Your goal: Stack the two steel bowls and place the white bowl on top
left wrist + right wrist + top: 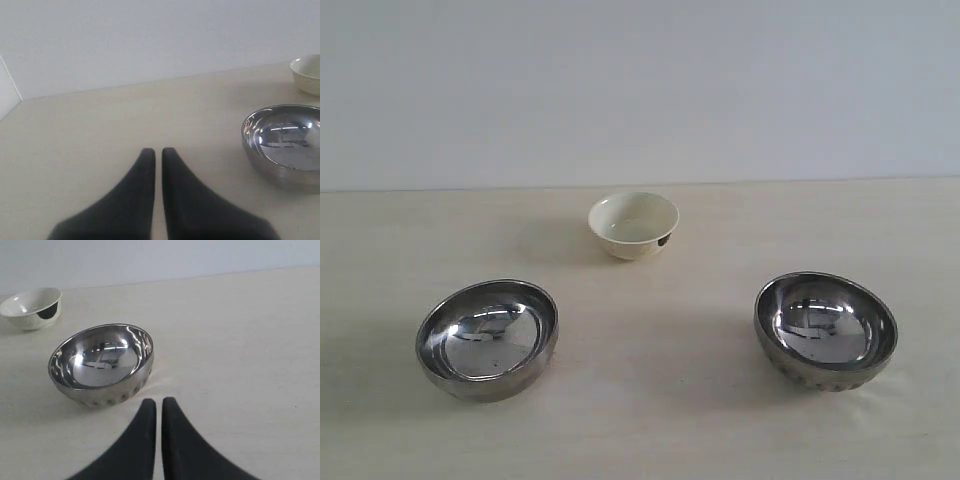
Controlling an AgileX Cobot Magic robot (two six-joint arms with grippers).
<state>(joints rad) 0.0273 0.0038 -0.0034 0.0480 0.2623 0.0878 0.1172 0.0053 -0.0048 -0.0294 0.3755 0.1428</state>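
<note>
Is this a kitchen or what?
Likely a robot test bench, not a kitchen: pale tabletop, blank wall, just the plain steel bowl, dimpled steel bowl and white bowl, all empty.

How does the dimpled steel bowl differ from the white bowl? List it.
The round, shiny dimpled steel bowl is mirror-like; the small glossy cream-white bowl is not. The steel one is wider than the white one. Its lower outside is dimpled; the white one's is smooth with a dark mark. Both sit upright, empty, apart.

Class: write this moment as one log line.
nothing stacked | left steel bowl: alone | right steel bowl: alone | white bowl: apart, upright | left gripper: shut, empty | right gripper: shut, empty
</note>
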